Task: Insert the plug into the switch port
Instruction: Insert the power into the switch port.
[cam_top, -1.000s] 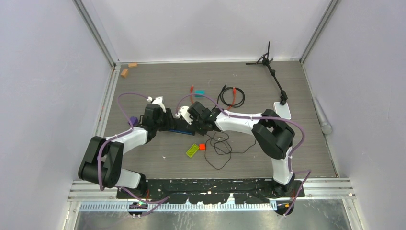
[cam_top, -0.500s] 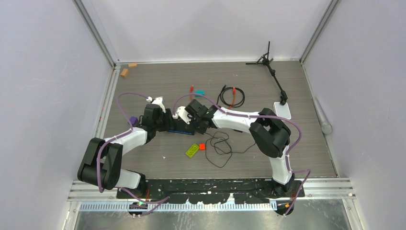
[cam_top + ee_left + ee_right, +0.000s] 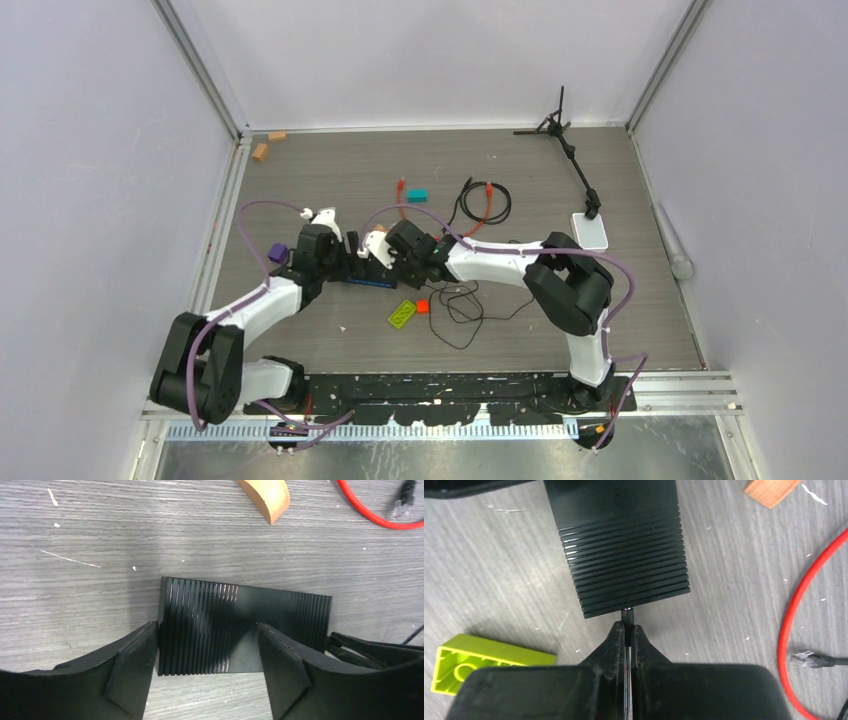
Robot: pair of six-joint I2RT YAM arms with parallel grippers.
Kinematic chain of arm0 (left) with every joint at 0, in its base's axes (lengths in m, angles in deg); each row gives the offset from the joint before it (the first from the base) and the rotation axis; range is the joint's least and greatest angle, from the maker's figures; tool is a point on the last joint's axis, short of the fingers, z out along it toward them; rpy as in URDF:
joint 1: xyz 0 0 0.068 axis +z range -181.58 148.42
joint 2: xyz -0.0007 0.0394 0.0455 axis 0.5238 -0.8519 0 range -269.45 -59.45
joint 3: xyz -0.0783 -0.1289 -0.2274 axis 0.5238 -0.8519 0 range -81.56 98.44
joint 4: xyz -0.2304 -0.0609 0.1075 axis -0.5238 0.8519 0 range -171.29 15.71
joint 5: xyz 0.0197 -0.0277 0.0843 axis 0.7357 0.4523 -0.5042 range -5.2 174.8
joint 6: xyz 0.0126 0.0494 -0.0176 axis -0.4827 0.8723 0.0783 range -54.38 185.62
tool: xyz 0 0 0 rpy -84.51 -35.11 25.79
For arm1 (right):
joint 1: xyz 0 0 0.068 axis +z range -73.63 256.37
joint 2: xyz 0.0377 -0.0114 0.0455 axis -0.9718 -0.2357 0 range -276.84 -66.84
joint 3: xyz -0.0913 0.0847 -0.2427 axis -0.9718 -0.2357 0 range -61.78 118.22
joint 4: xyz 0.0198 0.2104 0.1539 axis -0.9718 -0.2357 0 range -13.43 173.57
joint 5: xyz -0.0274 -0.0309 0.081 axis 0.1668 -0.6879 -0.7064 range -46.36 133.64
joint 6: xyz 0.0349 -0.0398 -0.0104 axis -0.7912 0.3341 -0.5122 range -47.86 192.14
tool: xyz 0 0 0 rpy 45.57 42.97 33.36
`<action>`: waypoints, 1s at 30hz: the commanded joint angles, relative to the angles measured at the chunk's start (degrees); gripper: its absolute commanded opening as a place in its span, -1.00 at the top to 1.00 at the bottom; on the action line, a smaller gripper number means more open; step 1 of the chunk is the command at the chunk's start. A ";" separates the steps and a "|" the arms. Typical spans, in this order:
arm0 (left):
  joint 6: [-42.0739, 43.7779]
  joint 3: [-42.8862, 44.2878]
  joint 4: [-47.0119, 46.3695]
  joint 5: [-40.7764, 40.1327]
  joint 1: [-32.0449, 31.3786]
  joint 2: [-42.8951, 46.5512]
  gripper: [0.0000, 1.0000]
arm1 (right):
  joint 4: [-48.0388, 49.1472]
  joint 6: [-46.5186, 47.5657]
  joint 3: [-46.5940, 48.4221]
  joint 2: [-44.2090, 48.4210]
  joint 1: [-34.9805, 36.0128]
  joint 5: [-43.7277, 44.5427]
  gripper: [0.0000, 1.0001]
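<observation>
The switch (image 3: 372, 279), a black ribbed box, lies flat on the table and shows in both wrist views (image 3: 240, 625) (image 3: 621, 565). My right gripper (image 3: 626, 630) is shut on the plug, a small black barrel connector (image 3: 626, 616) on a thin black wire; its tip touches the switch's right end. My left gripper (image 3: 205, 680) is open. One finger is beside the switch's left end and the other over its top. Another cable's small clear tip lies loose beside the red-orange cable (image 3: 796, 605), right of the switch. It also shows in the left wrist view (image 3: 401, 506).
A green brick (image 3: 402, 313) and a small red block (image 3: 422, 306) lie just near of the switch, with loops of thin black wire (image 3: 455, 312). A wooden piece (image 3: 267, 497) sits beyond the switch. A cable coil (image 3: 485, 200) and a teal block (image 3: 417, 193) lie farther back.
Both grippers have shifted a little left and toward the near edge, and the switch has moved with them. The right gripper stays shut on the barrel connector.
</observation>
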 commanded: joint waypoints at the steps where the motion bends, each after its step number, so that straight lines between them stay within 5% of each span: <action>1: -2.65 -1.32 0.71 0.04 -2.00 6.54 -0.54 | 13.22 -1.81 -3.95 6.47 2.08 -2.09 0.99; 10: -3.98 -1.51 2.06 -5.81 -1.99 8.30 -0.64 | 8.22 -1.43 -6.87 6.90 2.11 -0.57 0.74; 24: -4.16 -0.67 3.86 -6.82 -1.90 7.14 -0.64 | 1.45 -0.29 -3.84 7.48 1.84 -0.25 0.02; 30: -3.91 -0.31 3.64 -7.36 -1.90 6.81 -0.64 | -0.40 -1.14 -2.00 6.52 -0.97 -5.79 -0.16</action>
